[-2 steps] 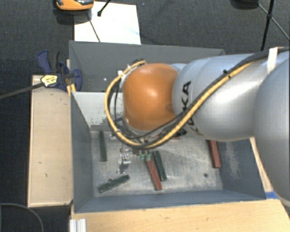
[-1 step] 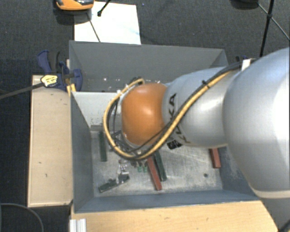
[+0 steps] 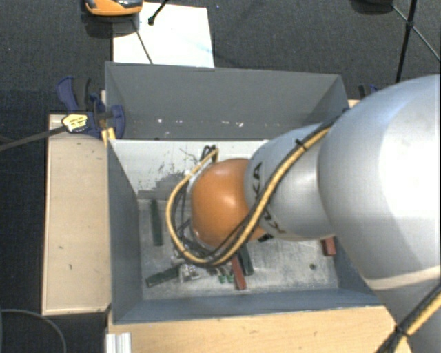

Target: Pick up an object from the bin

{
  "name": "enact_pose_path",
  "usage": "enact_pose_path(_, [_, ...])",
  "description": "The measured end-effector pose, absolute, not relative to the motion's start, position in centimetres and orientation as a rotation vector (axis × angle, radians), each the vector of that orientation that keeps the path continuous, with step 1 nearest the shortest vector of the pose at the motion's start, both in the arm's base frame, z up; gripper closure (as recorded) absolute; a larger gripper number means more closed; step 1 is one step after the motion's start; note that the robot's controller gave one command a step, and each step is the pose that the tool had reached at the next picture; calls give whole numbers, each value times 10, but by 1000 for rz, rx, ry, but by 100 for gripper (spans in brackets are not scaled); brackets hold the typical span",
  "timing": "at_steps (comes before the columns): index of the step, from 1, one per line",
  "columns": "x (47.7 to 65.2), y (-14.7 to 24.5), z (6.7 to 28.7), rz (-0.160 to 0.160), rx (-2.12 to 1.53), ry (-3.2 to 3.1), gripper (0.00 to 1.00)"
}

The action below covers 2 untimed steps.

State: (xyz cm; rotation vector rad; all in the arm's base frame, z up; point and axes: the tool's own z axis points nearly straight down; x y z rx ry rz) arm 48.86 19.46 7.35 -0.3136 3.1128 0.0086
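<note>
One overhead camera, tilted slightly to one side.
It looks steeply down into the grey bin (image 3: 220, 96); the arm (image 3: 372, 179) enters from the right, close to the lens.

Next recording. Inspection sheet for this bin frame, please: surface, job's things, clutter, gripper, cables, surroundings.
surface: grey metal bin, floor scuffed and speckled.
job's things: dark green flat stick by the left wall; second dark green stick lying front left; reddish-brown stick front centre; reddish-brown piece at right beside the arm.
clutter: small green bits beside the reddish-brown stick.
grippers: gripper low over the front-left floor, under the orange wrist cover; open or shut cannot be told.
cables: yellow and black cables looped round the cover, fixed to the arm.
surroundings: dark floor; orange and black object at the top edge.
</note>
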Motion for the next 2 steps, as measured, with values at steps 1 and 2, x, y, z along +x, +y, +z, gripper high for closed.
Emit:
enact_pose_path(1, [489, 195, 73, 9, -311, 3113, 100])
enact_pose_path(2, [506, 198, 269, 2, -313, 3123, 100])
